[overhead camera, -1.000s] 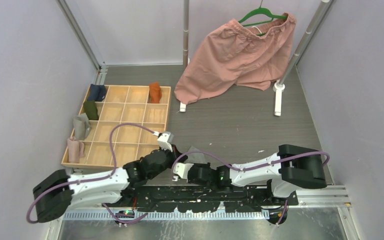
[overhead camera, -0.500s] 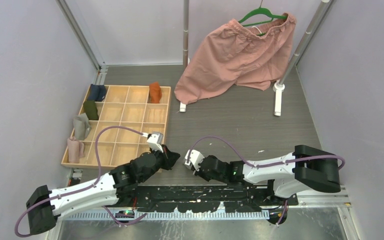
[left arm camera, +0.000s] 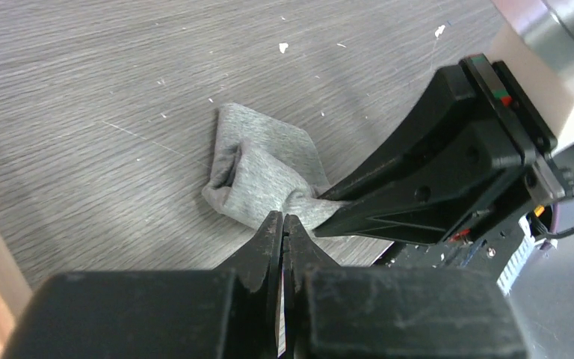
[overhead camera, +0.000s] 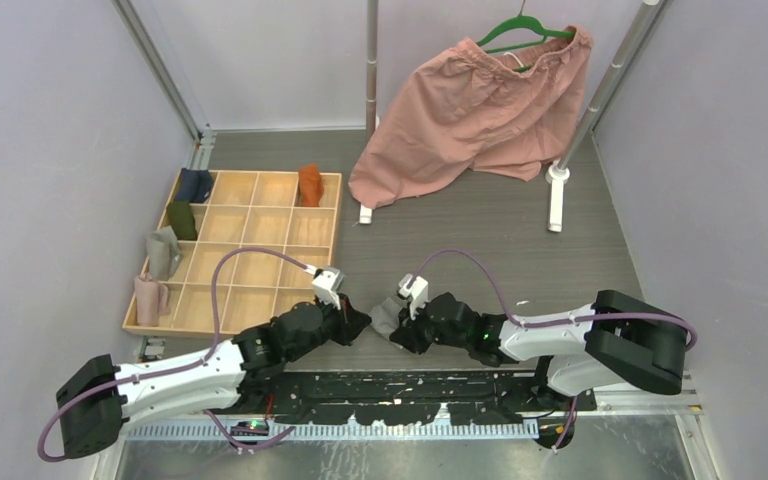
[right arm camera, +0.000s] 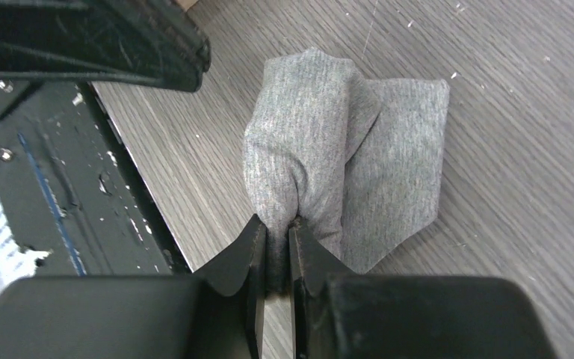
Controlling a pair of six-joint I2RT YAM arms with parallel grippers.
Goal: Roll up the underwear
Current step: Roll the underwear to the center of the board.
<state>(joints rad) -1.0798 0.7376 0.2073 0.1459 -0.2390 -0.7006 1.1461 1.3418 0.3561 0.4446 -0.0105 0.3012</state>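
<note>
The grey underwear (overhead camera: 384, 314) lies bunched on the dark wood table near the front edge, between my two grippers. My right gripper (right arm camera: 277, 232) is shut on a pinched fold of the grey underwear (right arm camera: 321, 149); the rest of the cloth rests on the table. My left gripper (left arm camera: 282, 224) is shut with nothing between its tips, which sit at the near edge of the grey underwear (left arm camera: 261, 172), beside the right gripper's fingers (left arm camera: 433, 172). The rust-orange underwear (overhead camera: 309, 184) sits in a far compartment of the wooden tray (overhead camera: 336, 215).
The tray holds navy (overhead camera: 195, 185), dark green (overhead camera: 182, 220), grey (overhead camera: 163, 255) and pink (overhead camera: 148, 298) cloths along its left side. Big pink shorts (overhead camera: 480, 110) hang from a green hanger on a rack, whose white foot (overhead camera: 557, 200) stands at back right.
My right gripper has turned in place with the grey underwear pinched in it. My left gripper has barely moved.
</note>
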